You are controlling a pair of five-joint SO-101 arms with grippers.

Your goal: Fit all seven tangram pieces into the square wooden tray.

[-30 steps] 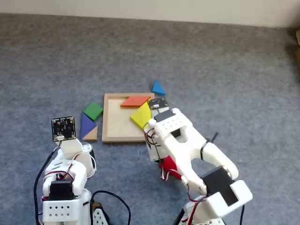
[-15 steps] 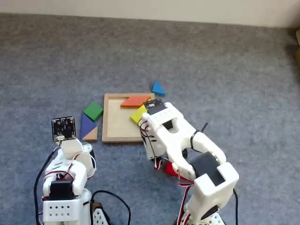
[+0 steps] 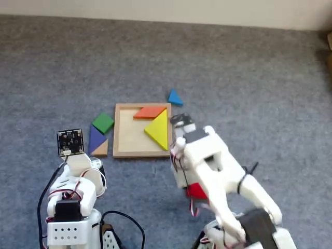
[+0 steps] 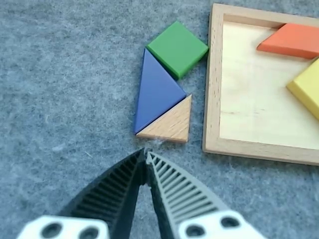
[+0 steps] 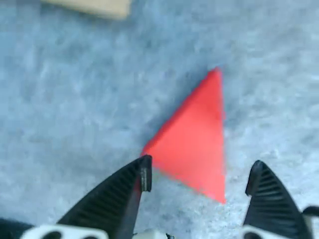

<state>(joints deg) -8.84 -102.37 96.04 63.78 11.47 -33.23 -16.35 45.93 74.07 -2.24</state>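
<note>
The grey, felt-like carpet (image 3: 259, 83) stretches across the scene, its nap fuzzy and mottled in the close wrist views. A pale band (image 3: 155, 10) runs along its far side. A small tan object (image 3: 330, 42) sits at the high view's right edge, too cropped to identify.

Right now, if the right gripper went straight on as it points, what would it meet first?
Probably the red triangle on the carpet. It lies just ahead of the right gripper, between its open jaws, though depth is unclear.

The left gripper (image 4: 146, 155) points down, fingers pressed together; the left arm (image 3: 71, 188) sits folded back. The right gripper (image 5: 200, 170) hangs with fingers spread wide.
</note>
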